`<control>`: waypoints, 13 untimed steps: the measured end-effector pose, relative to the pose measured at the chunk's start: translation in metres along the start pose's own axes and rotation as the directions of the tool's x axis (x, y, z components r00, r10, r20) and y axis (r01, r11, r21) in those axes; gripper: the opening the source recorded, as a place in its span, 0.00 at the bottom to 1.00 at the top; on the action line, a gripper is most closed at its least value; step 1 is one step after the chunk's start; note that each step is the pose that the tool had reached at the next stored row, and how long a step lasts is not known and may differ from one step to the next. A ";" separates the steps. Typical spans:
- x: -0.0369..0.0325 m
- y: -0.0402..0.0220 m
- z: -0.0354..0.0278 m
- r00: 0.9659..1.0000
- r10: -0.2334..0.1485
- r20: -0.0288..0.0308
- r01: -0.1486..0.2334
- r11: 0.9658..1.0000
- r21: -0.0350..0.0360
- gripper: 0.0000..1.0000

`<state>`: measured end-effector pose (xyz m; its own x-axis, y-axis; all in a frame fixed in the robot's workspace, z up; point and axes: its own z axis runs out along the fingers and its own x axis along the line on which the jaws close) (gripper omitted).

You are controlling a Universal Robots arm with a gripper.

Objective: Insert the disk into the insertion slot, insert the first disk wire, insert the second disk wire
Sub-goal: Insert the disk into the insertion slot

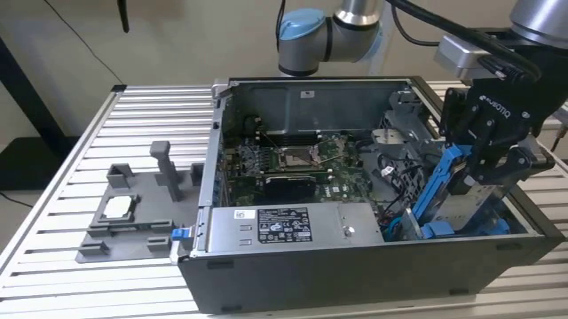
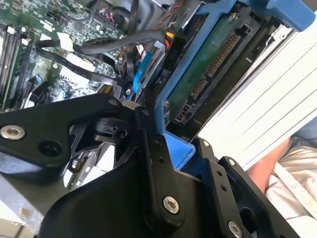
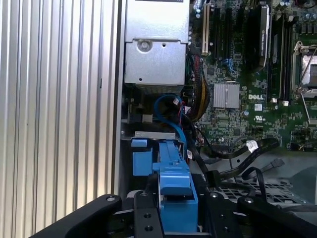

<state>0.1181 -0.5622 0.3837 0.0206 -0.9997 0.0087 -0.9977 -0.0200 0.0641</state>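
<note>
Exterior view: open dark-grey computer case point(image 1: 355, 279), side panel off, sits on a ribbed aluminium tabletop point(image 1: 151, 119).

Black gripper point(image 1: 488, 174) hangs over the case end at the exterior view's right, centre-right of frame. Jaws are part open around the disk point(image 1: 463, 206), a flat rectangular silver-grey hard drive in a bright blue plastic carrier. The disk stands on edge, tilted, with its lower end down inside the case.

That end meets the insertion slot point(image 1: 497, 224), a narrow grey metal bay with blue plastic tabs at lower right of frame. It looks partly entered; seating can't be judged from this angle.

Silver metal power-supply box point(image 1: 284, 229) with a black-and-white label lies along the case's near wall. Green motherboard point(image 1: 302, 159) is at mid-frame.

Both wrist views: gripper point(image 2: 176, 144) point(image 3: 178, 203) is around the blue carrier, with black fingers point(image 3: 146, 215) on either side.

Second wrist view: the disk point(image 2: 208, 79) shows its green circuit-board face and connector edge. Black flat cables point(image 2: 99, 49) lie loose over the motherboard nearby.

First wrist view: thin blue cable point(image 3: 166, 104) loops between the power-supply box and the disk.

Exterior view, lower left of frame: grey plastic fixture point(image 1: 124, 229) on the tabletop holds a small square silver chip point(image 1: 118, 207), well apart from the gripper.
</note>
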 end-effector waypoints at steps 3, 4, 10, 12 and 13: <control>0.0000 0.0000 0.0000 1.000 0.000 0.000 0.000 1.000 0.000 0.40; 0.0000 0.0000 0.0000 1.000 0.000 0.000 0.000 1.000 0.000 0.40; -0.0006 0.0000 0.0001 1.000 0.000 0.000 0.000 1.000 0.000 0.49; -0.0024 -0.0001 0.0004 1.000 0.001 0.001 -0.001 1.000 0.000 0.49; -0.0025 -0.0001 0.0004 1.000 0.001 0.002 -0.001 1.000 0.000 0.49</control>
<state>0.1181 -0.5597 0.3833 0.0196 -0.9998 0.0072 -0.9978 -0.0191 0.0639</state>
